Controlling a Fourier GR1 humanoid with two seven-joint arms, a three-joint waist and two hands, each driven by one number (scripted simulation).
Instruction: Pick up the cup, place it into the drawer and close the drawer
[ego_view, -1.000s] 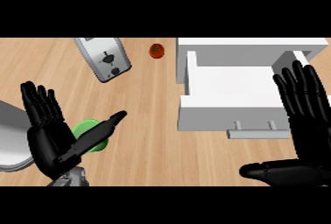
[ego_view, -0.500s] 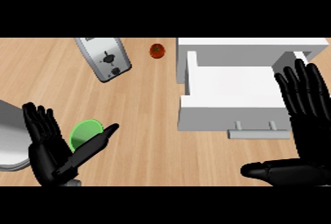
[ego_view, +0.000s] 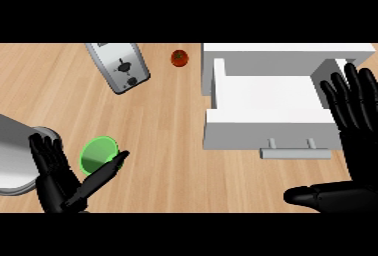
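Your left hand (ego_view: 63, 177) sits open at the bench's (ego_view: 162, 130) near left corner, fingers straight, grasping nothing; the translucent green round cup (ego_view: 98, 154) stands just beside its thumb, not yet lifted. So you're at the pick-up step: next, close the fingers round the cup. Your right hand (ego_view: 354, 150) rests open by the white open drawer (ego_view: 266, 107), which looks empty.

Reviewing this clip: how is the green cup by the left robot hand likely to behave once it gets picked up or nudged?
The green cup looks small and thin-walled, so probably light. Its round shape suggests it could roll if knocked over on the wooden counter. It appears translucent and smooth, so it may be somewhat slippery for the open left robot hand beside it.
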